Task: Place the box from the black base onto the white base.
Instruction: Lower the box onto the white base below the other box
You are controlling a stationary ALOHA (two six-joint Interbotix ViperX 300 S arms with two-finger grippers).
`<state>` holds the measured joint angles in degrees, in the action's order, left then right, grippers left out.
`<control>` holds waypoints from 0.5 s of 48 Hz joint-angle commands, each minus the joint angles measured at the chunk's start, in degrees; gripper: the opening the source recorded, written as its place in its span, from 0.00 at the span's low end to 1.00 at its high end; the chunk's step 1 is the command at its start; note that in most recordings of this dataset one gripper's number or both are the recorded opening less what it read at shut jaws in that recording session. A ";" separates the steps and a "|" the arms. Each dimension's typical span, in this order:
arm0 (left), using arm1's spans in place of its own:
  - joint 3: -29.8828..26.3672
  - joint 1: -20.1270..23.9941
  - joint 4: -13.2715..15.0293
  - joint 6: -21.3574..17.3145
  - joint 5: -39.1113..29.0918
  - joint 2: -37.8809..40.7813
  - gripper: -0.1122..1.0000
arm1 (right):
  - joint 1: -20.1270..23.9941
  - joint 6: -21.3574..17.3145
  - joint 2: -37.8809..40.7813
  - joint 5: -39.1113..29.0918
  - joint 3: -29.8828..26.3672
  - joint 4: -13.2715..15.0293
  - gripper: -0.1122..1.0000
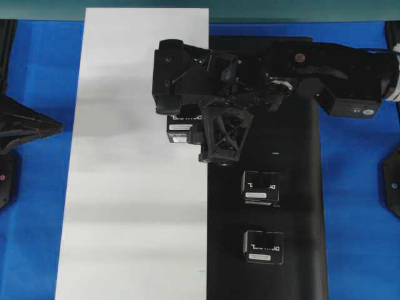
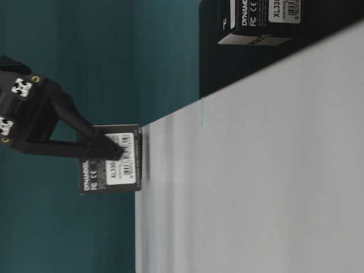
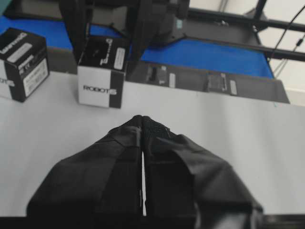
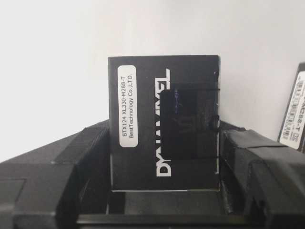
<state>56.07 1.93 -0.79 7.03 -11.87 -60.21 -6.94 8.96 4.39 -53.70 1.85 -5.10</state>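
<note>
My right gripper (image 4: 164, 148) is shut on the box (image 4: 164, 121), a black carton with white "DYNAMIXEL" lettering, one finger on each side. The box (image 2: 111, 162) stands upright with its bottom face against the white base (image 2: 256, 170). From overhead the box (image 1: 181, 129) shows under the gripper (image 1: 182, 115) near the white base's (image 1: 125, 187) right edge, next to the black base (image 1: 300, 206). In the left wrist view that box (image 3: 101, 71) sits between the right fingers (image 3: 78, 38). My left gripper (image 3: 142, 119) is shut and empty, high over the blue tabletop left of the white base.
A second box (image 3: 23, 64) stands on the white base close beside the held one (image 4: 293, 119). Two more boxes (image 1: 260, 187) (image 1: 263, 246) sit on the black base. The right arm (image 1: 325, 69) spans the black base's far end. Blue tabletop (image 1: 356, 206) surrounds both bases.
</note>
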 commanded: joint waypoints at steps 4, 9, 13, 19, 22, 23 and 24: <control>-1.14 -0.09 -0.18 0.09 0.26 0.44 0.07 | 0.09 -0.18 0.53 1.23 0.70 -0.09 0.63; -1.14 -0.09 -0.18 0.09 0.26 0.44 0.07 | 0.09 -0.09 0.53 2.55 1.41 0.00 0.63; -1.14 -0.09 -0.09 0.09 0.26 0.35 0.07 | -0.18 -0.09 0.44 2.90 1.76 0.09 0.63; -1.14 -0.09 -0.18 0.09 0.26 0.44 0.07 | -0.35 -0.09 0.53 2.99 2.11 0.18 0.63; -1.05 -0.09 -0.18 0.09 0.26 0.35 0.07 | -0.44 -0.09 0.44 2.99 2.37 0.18 0.63; -1.05 -0.09 -0.09 0.09 0.26 0.44 0.07 | -0.53 -0.09 0.44 2.90 2.46 0.18 0.63; -1.05 -0.09 -0.09 0.09 0.35 0.44 0.07 | -0.53 -0.09 0.53 2.99 2.55 0.18 0.63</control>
<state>56.07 1.93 -0.79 7.03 -11.87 -60.21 -7.38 8.79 4.39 -50.98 4.04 -5.10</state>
